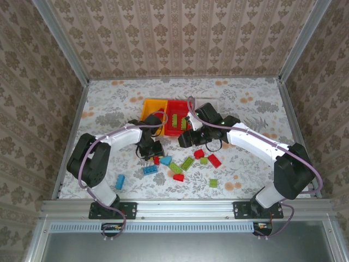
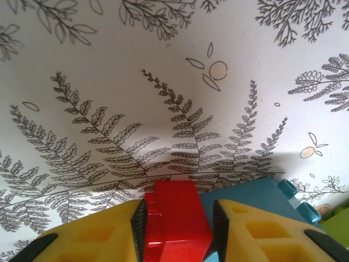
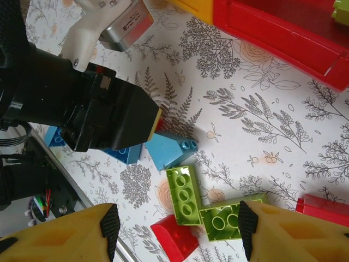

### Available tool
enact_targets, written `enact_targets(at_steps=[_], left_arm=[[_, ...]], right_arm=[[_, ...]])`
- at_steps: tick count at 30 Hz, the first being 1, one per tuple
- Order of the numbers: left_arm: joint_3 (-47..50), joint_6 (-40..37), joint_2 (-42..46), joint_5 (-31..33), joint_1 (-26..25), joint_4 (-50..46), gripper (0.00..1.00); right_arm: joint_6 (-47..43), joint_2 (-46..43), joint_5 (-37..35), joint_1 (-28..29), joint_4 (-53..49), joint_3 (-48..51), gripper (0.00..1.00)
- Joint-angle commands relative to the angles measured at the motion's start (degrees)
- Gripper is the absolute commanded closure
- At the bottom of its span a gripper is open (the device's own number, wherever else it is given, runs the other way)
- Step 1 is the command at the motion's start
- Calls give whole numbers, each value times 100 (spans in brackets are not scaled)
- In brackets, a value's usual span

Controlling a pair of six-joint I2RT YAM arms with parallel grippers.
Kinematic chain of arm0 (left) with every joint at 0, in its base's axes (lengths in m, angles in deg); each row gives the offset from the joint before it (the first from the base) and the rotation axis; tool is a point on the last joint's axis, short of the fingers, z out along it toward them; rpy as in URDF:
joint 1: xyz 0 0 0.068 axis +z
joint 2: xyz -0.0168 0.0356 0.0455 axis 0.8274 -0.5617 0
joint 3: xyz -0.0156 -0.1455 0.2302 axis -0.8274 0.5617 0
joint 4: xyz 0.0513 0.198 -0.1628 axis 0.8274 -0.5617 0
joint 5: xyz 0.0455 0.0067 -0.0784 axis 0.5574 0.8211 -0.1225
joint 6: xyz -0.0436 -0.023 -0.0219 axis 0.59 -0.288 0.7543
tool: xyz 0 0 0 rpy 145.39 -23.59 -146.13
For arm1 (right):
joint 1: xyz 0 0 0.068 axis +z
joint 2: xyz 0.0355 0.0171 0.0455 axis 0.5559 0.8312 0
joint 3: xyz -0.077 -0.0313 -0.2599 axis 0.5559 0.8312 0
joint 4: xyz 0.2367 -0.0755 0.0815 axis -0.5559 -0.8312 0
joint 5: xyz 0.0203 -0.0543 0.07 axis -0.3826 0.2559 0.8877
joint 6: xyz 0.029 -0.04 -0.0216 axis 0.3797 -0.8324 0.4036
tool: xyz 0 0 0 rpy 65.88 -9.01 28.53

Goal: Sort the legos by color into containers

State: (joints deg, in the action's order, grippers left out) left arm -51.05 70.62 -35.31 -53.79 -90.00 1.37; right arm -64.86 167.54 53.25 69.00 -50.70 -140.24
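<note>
My left gripper (image 2: 178, 221) is down on the table and shut on a red lego (image 2: 174, 213), its yellow fingers (image 2: 109, 234) on either side. A blue sloped lego (image 2: 256, 199) lies against it on the right. From above, the left gripper (image 1: 155, 154) stands at the left end of a scatter of legos: blue (image 1: 150, 170), green (image 1: 187, 162), red (image 1: 214, 160). My right gripper (image 3: 179, 226) hangs open above two green legos (image 3: 184, 195) and a red one (image 3: 174, 240), holding nothing. Behind stand the orange-yellow container (image 1: 151, 111) and the red container (image 1: 175, 128), with two green legos (image 1: 173, 120) inside.
A lone blue lego (image 1: 120, 182) lies near the front left and a green one (image 1: 213, 183) near the front right. The two grippers are close together over the pile. Patterned walls and metal rails (image 1: 73, 125) bound the table.
</note>
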Motion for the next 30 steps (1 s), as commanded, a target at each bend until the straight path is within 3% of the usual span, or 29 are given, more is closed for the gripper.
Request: enact_targets(at_steps=[1, 7, 18, 30], left_arm=[[-106, 85, -119, 78, -45, -15, 66], [-228, -19, 88, 436, -75, -200, 78], [-1524, -676, 344, 1353, 97, -989, 81], [-4048, -1750, -1383, 1751, 847, -1044, 80]], right_arm=[[25, -53, 224, 37, 161, -4, 37], [33, -95, 282, 37, 210, 2, 38], [52, -55, 198, 37, 278, -144, 39], [873, 375, 126, -37, 1418, -721, 40]])
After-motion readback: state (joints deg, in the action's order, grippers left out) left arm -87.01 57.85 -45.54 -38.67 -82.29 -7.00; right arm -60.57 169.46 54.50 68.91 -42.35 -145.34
